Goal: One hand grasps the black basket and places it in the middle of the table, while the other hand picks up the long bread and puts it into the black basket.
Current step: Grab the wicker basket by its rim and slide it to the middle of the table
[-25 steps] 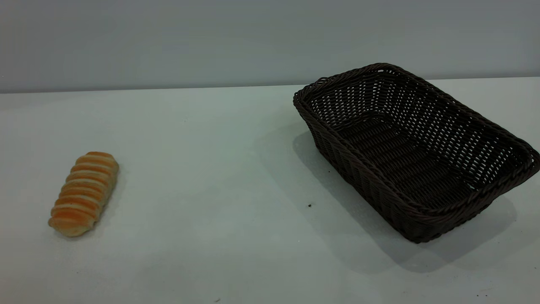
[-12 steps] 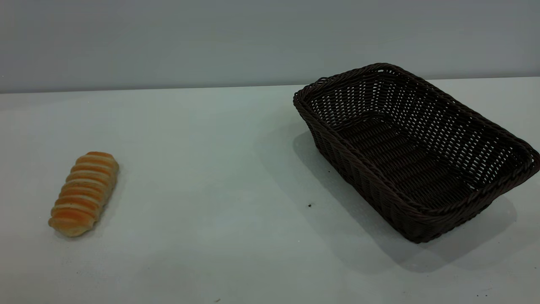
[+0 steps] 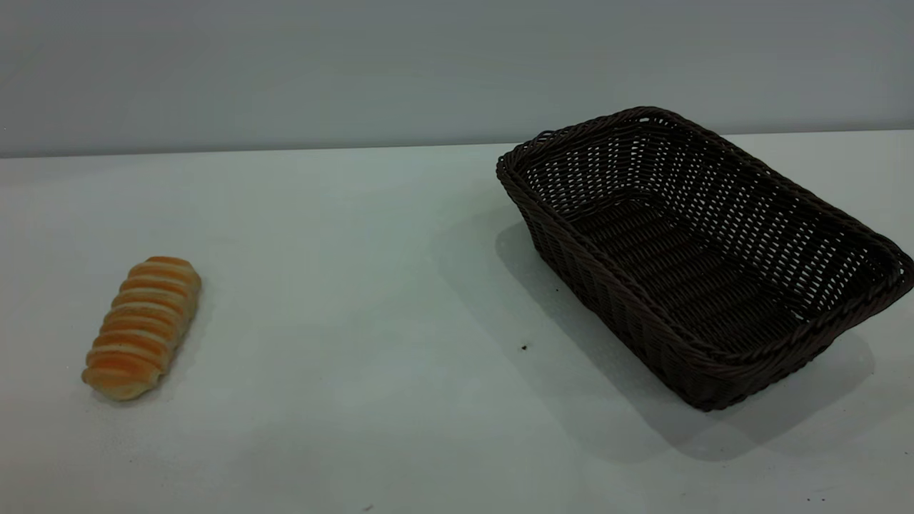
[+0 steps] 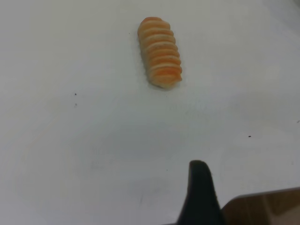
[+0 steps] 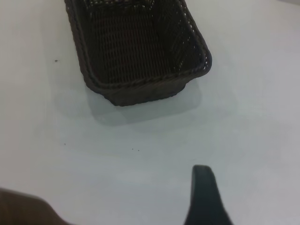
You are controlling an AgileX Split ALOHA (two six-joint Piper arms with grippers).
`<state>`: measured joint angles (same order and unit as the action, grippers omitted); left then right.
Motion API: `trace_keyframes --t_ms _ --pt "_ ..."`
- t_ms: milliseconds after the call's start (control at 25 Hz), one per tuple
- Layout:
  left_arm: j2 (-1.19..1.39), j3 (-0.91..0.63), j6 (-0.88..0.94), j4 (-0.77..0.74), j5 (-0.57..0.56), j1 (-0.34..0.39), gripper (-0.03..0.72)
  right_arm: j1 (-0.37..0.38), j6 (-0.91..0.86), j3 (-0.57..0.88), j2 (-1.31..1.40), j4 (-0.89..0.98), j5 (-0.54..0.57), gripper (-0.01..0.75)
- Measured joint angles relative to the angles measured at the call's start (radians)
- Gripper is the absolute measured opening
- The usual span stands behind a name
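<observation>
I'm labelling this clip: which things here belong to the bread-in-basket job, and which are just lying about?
Job:
- black basket, empty, at the table's right
- long bread, on the table at the left
- left tool, short of the bread
- right tool, short of the basket

Lying about:
- dark speck near the basket

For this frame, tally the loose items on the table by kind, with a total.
Baskets: 1, the black basket, empty, on the right side of the table.
Bread: 1, the long bread, lying at the left, well apart from the basket.
Total: 2
</observation>
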<state>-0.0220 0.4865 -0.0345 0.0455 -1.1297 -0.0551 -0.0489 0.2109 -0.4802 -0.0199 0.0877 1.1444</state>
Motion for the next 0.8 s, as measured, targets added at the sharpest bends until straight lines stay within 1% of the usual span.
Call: trace_keyframes --t_ms 440,640,800 --pt "0.000 0.002 0.000 0.000 0.004 0.000 0.568 0.000 0.000 0.000 0.000 -0.001 -0.008 0.510" --pt "0.011 0.042 0.009 0.000 0.123 0.000 0.568 0.000 -0.018 -0.002 0.112 -0.001 -0.011 0.510" --pt "0.109 0.048 0.029 -0.001 0.165 0.000 0.568 0.000 -0.082 -0.049 0.302 -0.001 -0.048 0.510"
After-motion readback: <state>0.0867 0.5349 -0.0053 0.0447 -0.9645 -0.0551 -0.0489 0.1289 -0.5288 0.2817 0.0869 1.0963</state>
